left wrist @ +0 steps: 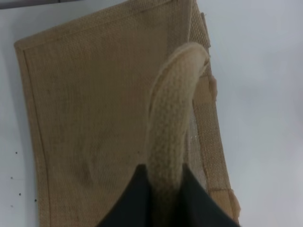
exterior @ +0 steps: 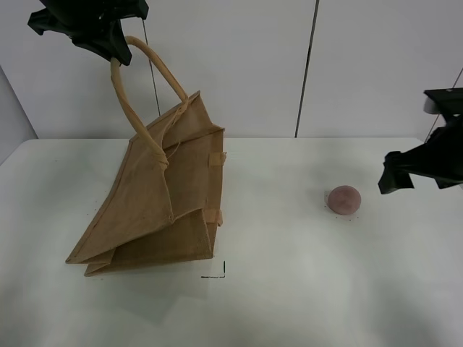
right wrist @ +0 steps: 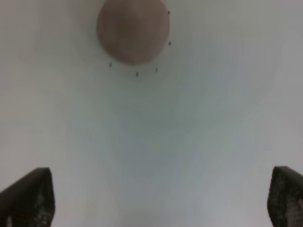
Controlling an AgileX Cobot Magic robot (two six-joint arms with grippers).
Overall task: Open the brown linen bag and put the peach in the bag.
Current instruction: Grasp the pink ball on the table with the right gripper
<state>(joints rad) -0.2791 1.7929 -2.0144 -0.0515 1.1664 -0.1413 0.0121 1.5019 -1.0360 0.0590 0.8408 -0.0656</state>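
Note:
The brown linen bag stands tilted on the white table, lifted by one looped handle. My left gripper is shut on that handle high at the upper left. In the left wrist view the handle runs between the dark fingers, with the bag's side below. The pink-mauve peach lies on the table to the right of the bag. My right gripper is open and empty, hovering just right of the peach. The right wrist view shows the peach ahead of the spread fingertips.
A small black corner mark is on the table in front of the bag. Tiny black dots ring the peach's spot. A white wall with dark seams stands behind the table.

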